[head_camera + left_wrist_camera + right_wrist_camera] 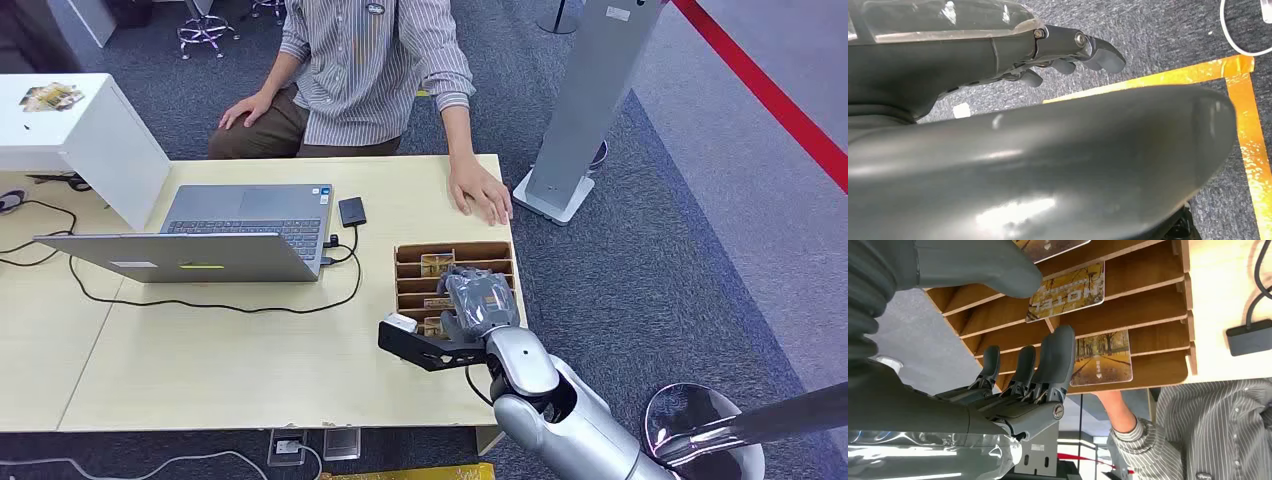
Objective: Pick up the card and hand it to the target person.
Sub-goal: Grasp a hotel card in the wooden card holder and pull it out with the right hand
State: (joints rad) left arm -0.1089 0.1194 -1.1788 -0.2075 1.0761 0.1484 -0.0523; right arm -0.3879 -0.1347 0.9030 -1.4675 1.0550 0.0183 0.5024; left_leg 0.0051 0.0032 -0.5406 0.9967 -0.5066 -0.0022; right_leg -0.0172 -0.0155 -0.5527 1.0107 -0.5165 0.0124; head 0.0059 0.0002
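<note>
A wooden card rack (455, 247) stands at the table's right edge, with several picture cards in its slots. My right hand (480, 300) hovers over its middle rows, holding nothing. In the right wrist view the fingers (1050, 362) and the thumb (973, 265) are spread apart over the slots. A "HOTEL" card (1068, 290) lies between them and a tree-lined card (1103, 360) sits just beside the fingertips. The seated person in a striped shirt (375, 60) rests a hand (480, 190) on the table just beyond the rack. My left hand (1068, 52) hangs over the carpet, fully open and holding nothing.
An open laptop (220, 235) with a black cable and a small black drive (352, 211) sits left of the rack. A white box (75, 125) stands at the far left. A grey stand (580, 100) rises off the table's far right corner.
</note>
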